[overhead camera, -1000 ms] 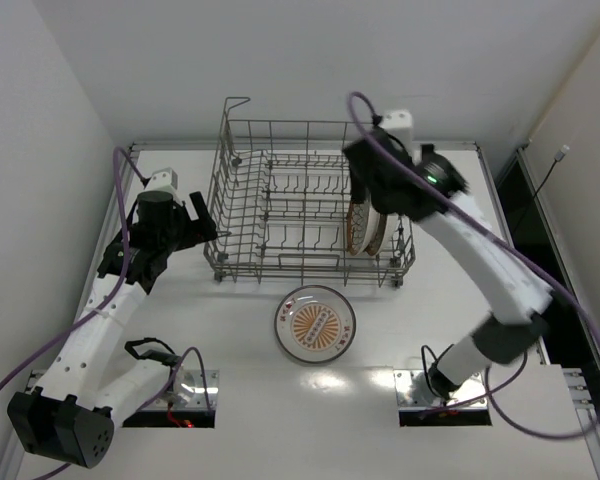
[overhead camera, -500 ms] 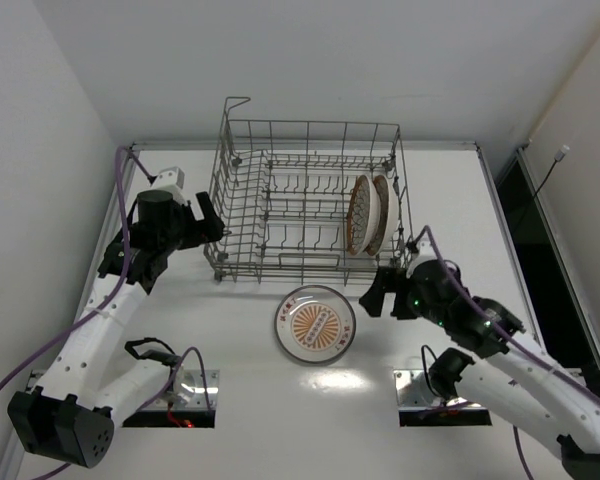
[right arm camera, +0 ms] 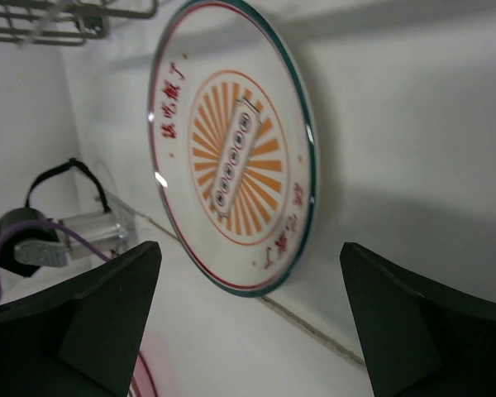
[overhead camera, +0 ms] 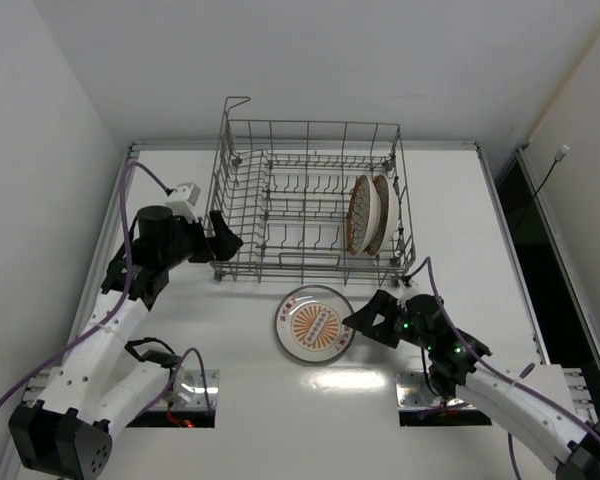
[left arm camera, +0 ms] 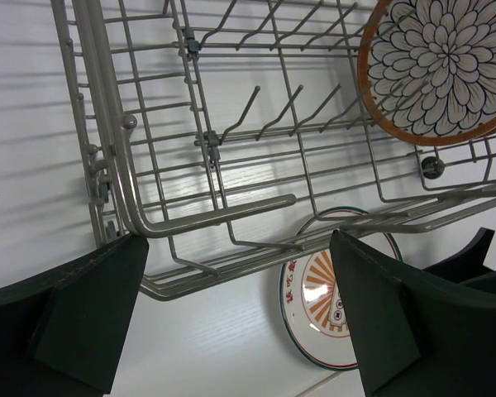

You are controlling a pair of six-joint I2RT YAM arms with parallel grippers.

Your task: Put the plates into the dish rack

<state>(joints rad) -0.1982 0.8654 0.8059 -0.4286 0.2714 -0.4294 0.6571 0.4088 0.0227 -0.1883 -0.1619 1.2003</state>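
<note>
Grey wire dish rack (overhead camera: 280, 265) sits at rear of white surface (overhead camera: 450, 200). 2 brown-rimmed plates (overhead camera: 368, 215) stand upright, side by side, in rack's right end. Sunburst plate (overhead camera: 315, 325) lies flat on surface, just in front of rack. Left hand (overhead camera: 227, 238): fingers spread, nothing gripped, pos. at rack's front-left corner. Right hand (overhead camera: 360, 322): fingers spread, nothing gripped, just right of sunburst plate.

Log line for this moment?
rack: two plates | sunburst plate: outside, flat | right gripper: jaws open, beside it | left gripper: jaws open, at rack
</note>
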